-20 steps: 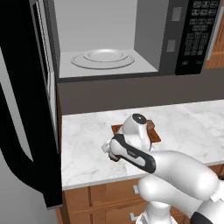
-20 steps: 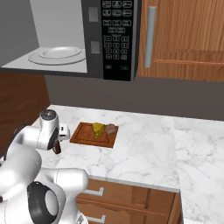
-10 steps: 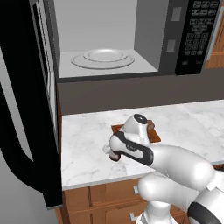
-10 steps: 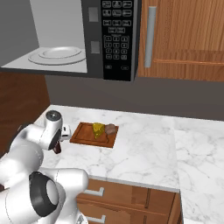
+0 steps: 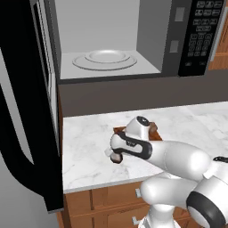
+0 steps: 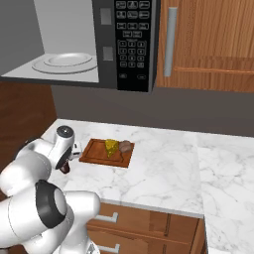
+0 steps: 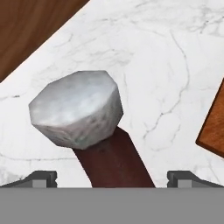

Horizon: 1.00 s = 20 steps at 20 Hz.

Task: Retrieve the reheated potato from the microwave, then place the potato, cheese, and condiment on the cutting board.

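Microwave [image 6: 89, 44] door [image 5: 26, 111] swung wide open, plate on the turntable [image 5: 104, 59] inside, keypad [image 6: 131, 37] on the right of the cavity. Below it, marble counter [image 6: 163, 168] w/ the board [image 6: 92, 154] lying flat near the left end. On the board: cheese [image 6: 111, 147] and potato [image 6: 125, 147], side by side, touching or nearly so, potato to the right in the right base view. In the left base view the arm covers most of the board; just a corner [image 5: 119, 130] and a bit of potato [image 5: 152, 127] show past it.

Bottle [image 7: 94, 127] stands on the counter just off the board's left edge, not on it. Hand view looks down on it: pale cap [image 7: 76, 107] big and close, dark brown neck below, board corner [image 7: 214, 127] at the right edge. Gripper [image 7: 111, 177] is spread fully wide, one fingertip [image 7: 41, 177] each side of the bottle's neck w/ clear gaps both sides, so nothing grasped, no contact visible. From the right base view the bottle [image 6: 65, 167] peeks out under the hand, by the counter's front-left; from the left base view its dark lower part [image 5: 116, 158] shows under the wrist. Hand sits low over the counter, pointing down at the bottle. Wood cabinets [image 6: 208, 44] right of the microwave, drawers [image 6: 149, 223] under the counter
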Motion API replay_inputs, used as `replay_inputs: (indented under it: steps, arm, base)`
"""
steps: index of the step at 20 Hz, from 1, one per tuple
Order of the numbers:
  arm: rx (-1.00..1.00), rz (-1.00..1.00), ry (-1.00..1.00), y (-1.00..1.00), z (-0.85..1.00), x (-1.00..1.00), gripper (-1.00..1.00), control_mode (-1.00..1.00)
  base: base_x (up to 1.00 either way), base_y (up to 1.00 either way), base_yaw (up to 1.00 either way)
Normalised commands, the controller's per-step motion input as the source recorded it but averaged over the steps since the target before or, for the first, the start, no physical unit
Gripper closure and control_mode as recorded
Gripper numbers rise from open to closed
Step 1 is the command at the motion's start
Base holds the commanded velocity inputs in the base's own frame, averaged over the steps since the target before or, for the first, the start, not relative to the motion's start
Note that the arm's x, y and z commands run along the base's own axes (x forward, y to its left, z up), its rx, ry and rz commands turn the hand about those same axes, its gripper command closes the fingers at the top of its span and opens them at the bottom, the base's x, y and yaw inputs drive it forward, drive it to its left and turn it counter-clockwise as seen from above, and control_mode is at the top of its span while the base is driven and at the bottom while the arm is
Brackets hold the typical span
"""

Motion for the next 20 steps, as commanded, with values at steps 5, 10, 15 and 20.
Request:
replay_inputs:
  steps: [5, 10, 15, 20]
  arm:
    - [0.01, 0.06, 0.0, 0.0, -0.09, 0.0, -1.0, -1.0]
    - [0.02, 0.05, 0.0, 0.03, -0.14, 0.0, 1.0, -1.0]
    - [0.01, 0.02, 0.01, 0.0, -0.16, -0.04, 1.0, -1.0]
    - [0.0, 0.0, 0.0, -0.04, -0.1, -0.09, 1.0, -1.0]
  base:
    - [0.0, 0.0, 0.0]
    - [0.0, 0.0, 0.0]
    - [0.0, 0.0, 0.0]
    - [0.0, 0.0, 0.0]
